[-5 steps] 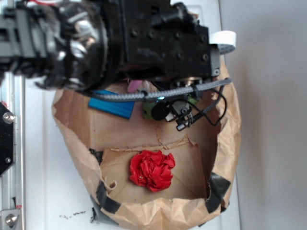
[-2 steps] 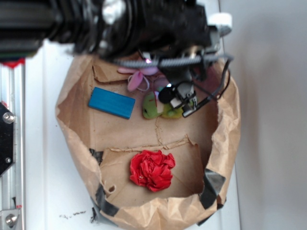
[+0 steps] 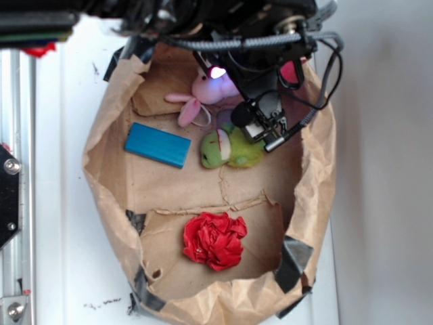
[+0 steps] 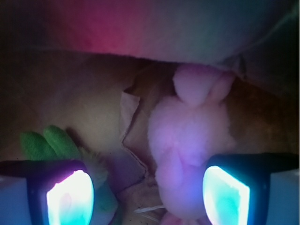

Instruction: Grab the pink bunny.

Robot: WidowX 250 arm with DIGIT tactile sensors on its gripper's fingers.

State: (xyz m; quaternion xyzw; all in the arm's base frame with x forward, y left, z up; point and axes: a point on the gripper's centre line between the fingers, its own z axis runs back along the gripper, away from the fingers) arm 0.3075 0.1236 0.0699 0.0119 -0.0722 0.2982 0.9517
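Gripper [image 3: 226, 84] over pink bunny [image 3: 203, 95], in paper bag [image 3: 108, 162].

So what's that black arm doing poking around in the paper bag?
The black robot arm's gripper hangs open over a small pale pink plush bunny at the far end of the crumpled brown paper bag. The bunny sits partly between its two lit fingers, not yet held. A green plush toy, a blue rectangular block and a red ruffled ball lie untouched.

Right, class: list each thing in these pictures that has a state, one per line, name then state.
Pale pink plush bunny: lying between the fingers, not gripped.
Gripper: open.
Green plush toy: lying beside the bunny.
Brown paper bag: open, rim rolled.
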